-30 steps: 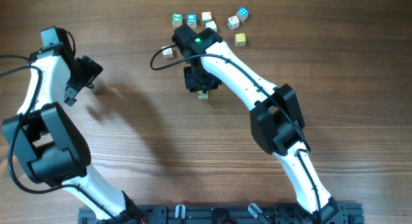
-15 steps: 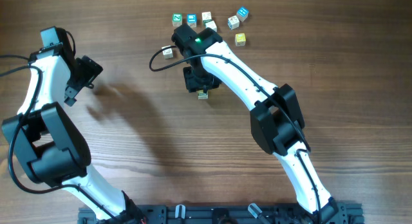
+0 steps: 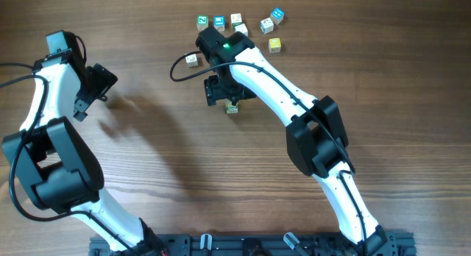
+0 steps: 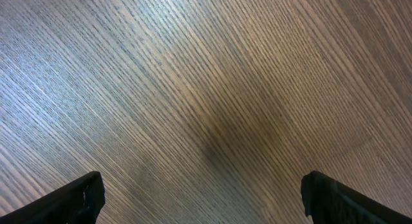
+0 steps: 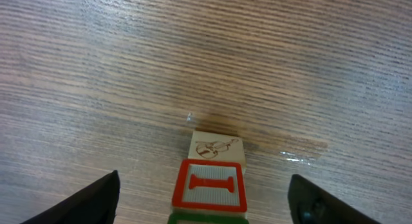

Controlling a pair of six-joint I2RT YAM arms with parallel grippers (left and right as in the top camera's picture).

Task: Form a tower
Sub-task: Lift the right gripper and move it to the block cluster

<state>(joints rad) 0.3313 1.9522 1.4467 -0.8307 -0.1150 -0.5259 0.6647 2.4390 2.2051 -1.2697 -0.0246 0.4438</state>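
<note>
My right gripper (image 5: 203, 188) is released. Jaws are spread wide, one finger (image 5: 96, 199) at the lower left of the wrist view and the other at the lower right, neither touching anything. The tower (image 3: 232, 107) stands between them, with wood showing on both sides.

In the wrist view it sits bottom centre. There is a red-framed face (image 5: 209, 193) with a red letter I and a pale face with a violin sketch (image 5: 214, 147) just above it in the frame. A green edge is cut off by the bottom border. Can't count the cubes from here.

In the overhead view the tower is upper centre, mostly hidden under my right gripper's dark body. Only a pale corner pokes out at the lower edge.

My left gripper (image 4: 201, 185) is also spread wide and grasps nothing. Its fingers sit at the bottom corners of the wrist view, with only the table (image 4: 206, 89) between them. Overhead it is at the far left, upper part of the frame, well apart from the tower.

Along the top edge, above the tower, lie scattered loose cubes (image 3: 236, 19) in teal, blue and white. A yellow cube (image 3: 274, 44) lies at the right of the group. One pale cube (image 3: 191, 59) sits to the left, just beside my right wrist, where a black cable (image 3: 176, 67) loops.
</note>
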